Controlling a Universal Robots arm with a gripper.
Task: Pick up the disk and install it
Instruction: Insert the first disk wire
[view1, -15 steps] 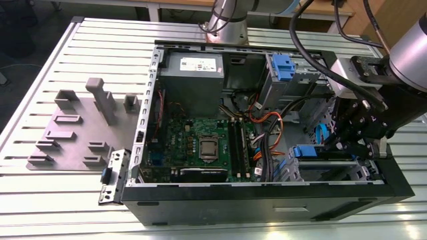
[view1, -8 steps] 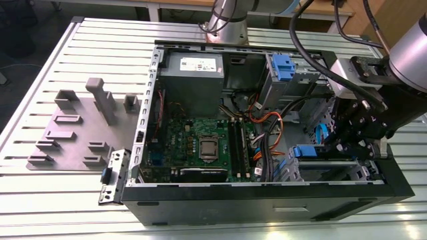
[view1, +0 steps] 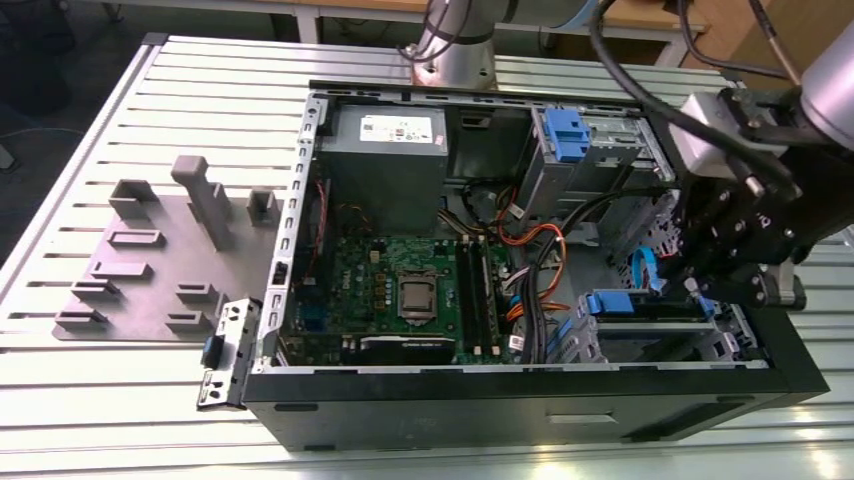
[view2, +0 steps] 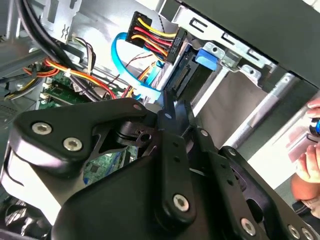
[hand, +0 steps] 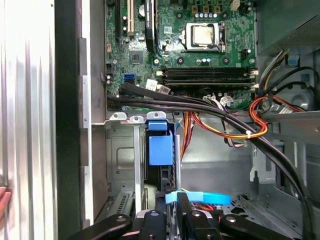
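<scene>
The disk (view1: 621, 300) stands on edge in the lower drive bay of the open computer case (view1: 534, 400), at the exterior view's right. In the first wrist view its blue carrier (hand: 160, 147) shows end-on between the bay's metal rails. The second wrist view shows the carrier's blue tab (view2: 206, 57) at the far end. My gripper (view1: 694, 290) reaches down into the bay at the disk's cable-side end. Its black fingers (hand: 162, 215) sit close together on that end in both wrist views. A power plug with red and yellow wires (view2: 160, 37) hangs just beyond the fingertips (view2: 167, 102).
A blue flat cable (hand: 200, 197) crosses right in front of the fingers. Orange and black cable bundles (hand: 225, 125) run over the motherboard (view1: 400, 290). A grey box (view1: 387, 135) fills the case's far corner. A person's hand (view2: 307, 160) rests outside the case. A grey fixture plate (view1: 147, 260) lies beside it.
</scene>
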